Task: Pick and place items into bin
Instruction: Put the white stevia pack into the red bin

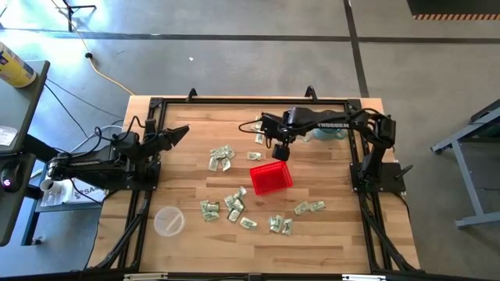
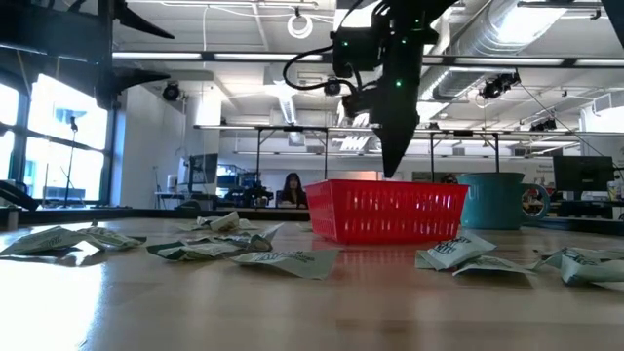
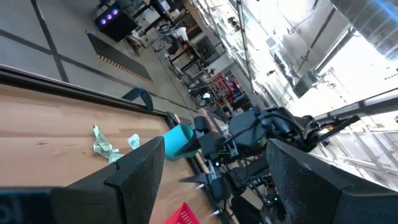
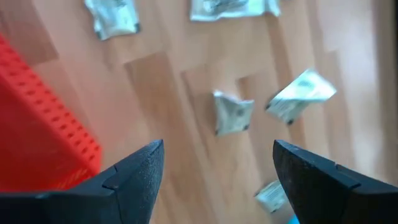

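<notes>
My left gripper [image 1: 181,131] waits at frame left, jaws apart. Packets [image 1: 222,158] lie scattered mid-table around red basket [image 1: 271,178] at centre. My right gripper [image 1: 280,151] hovers just above basket's upper edge, jaws apart, empty.

The right arm reaches from its base at the right edge of the desk [image 1: 195,242] leftward across the far half, elbow bent, its wrist turned down so the right gripper [image 1: 280,151] points at the surface, fingers [image 4: 138,171] spread wide apart with nothing between them. The left arm is held raised at the left edge, pointing inward, its left gripper [image 1: 176,133] raised off the surface, fingers parted and holding nothing.
</notes>
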`<act>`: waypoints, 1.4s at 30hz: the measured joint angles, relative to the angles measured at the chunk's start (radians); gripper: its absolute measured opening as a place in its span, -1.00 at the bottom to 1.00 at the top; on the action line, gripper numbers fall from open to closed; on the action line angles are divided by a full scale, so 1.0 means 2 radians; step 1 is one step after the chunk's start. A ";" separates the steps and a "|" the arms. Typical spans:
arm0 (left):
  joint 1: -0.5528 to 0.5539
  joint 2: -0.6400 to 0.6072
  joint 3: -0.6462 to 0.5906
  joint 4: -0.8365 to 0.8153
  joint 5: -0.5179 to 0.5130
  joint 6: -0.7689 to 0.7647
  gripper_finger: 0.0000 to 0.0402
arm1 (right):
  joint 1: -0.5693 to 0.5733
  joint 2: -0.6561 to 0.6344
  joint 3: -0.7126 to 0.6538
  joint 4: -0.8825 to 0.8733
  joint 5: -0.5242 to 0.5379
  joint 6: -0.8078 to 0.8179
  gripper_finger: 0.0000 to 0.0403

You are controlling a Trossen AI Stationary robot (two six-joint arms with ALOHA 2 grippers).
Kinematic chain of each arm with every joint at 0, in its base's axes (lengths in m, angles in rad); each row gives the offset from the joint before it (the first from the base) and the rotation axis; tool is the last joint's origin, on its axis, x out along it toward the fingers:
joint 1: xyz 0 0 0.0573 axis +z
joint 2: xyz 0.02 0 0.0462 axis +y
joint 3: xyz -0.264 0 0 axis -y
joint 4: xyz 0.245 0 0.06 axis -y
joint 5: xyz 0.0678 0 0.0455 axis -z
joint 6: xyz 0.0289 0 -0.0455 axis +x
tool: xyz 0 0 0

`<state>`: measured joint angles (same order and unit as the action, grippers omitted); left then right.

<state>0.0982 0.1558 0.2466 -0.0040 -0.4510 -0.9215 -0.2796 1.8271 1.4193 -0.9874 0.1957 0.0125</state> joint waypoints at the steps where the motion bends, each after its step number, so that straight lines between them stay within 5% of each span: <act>1: 0.000 0.000 0.000 0.000 -0.002 0.000 0.57 | -0.002 0.000 0.000 0.004 0.006 -0.009 0.45; 6: 0.000 0.000 0.000 0.000 -0.003 0.000 0.57 | -0.021 0.000 0.000 0.040 0.063 -0.068 0.45; 15: 0.000 0.000 0.000 0.000 -0.006 -0.002 0.57 | -0.100 0.031 0.000 0.049 0.006 -0.024 0.45; 27: 0.000 0.000 0.000 0.000 -0.006 -0.005 0.57 | -0.147 0.101 0.000 0.014 0.056 -0.091 0.45; 42: 0.000 0.000 0.000 0.000 -0.015 -0.033 0.57 | -0.216 0.110 0.000 -0.050 -0.048 -0.080 0.45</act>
<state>0.0982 0.1555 0.2463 -0.0044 -0.4816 -0.9872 -0.7113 2.0476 1.4193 -1.0880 0.1005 -0.1469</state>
